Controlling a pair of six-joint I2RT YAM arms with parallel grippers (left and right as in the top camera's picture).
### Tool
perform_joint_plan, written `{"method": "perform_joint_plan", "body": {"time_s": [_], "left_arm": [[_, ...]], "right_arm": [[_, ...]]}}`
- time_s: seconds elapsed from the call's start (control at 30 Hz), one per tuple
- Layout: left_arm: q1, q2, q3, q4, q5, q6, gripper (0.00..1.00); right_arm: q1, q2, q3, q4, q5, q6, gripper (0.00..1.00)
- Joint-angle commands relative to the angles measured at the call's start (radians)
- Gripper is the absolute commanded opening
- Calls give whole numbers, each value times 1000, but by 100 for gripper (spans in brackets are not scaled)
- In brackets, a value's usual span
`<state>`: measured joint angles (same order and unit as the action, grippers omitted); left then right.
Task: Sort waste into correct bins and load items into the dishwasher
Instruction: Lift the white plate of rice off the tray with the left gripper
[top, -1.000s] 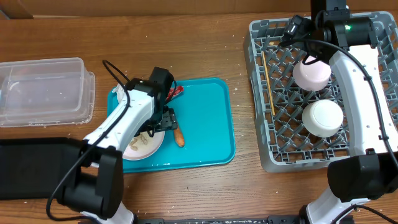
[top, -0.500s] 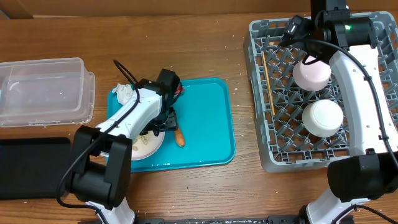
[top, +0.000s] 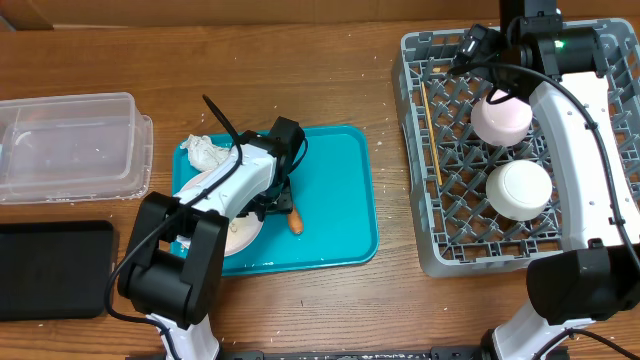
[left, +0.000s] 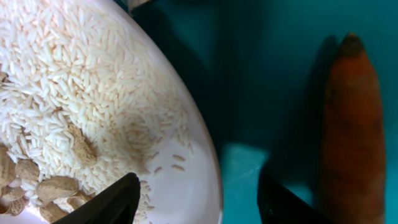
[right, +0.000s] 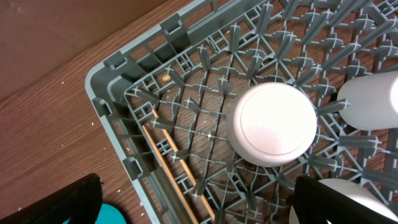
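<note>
Wooden desk (top: 300, 80), teal tray (top: 340, 200), near-left corner: 1 white plate (left: 196, 146) of rice scraps (left: 81, 81). Our left gripper (left: 199, 190), part open and empty, straddles its rim, we judge to lift it.

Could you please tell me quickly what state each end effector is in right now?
Left end effector: open, astride the plate rim, holding nothing.
Right end effector: open, empty, above the dish rack.

Plate (top: 242, 236): mostly under the left arm (top: 245, 170); rim cropped in wrist view.
Carrot stick (left: 349, 118): lower end cut off beside finger (left: 281, 202).
</note>
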<state>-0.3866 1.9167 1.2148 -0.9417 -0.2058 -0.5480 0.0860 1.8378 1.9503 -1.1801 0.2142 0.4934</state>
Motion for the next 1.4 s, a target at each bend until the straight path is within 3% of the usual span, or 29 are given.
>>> {"method": "perform_joint_plan", "body": {"time_s": [0.0,0.3,0.6,0.93,1.2,1.37], "left_arm": [[-18,41,11,14,9,-7,60],[-66,41,11,27,-17,-6,60],[-64,42,2,32,-42,-6,45],[-63,42,-51,59,-66,-6,45],[-64,42,-64,64,-55,-6,34],[-64,42,-68,80,-53,-6,33]], "right_arm": [[3,-7,8,4,9,1,100],[3,-7,8,4,9,2,100],[3,-7,8,4,9,2,100],[3,-7,8,4,9,2,100],[3,-7,8,4,9,2,100],[3,-7,8,4,9,2,100]]}}
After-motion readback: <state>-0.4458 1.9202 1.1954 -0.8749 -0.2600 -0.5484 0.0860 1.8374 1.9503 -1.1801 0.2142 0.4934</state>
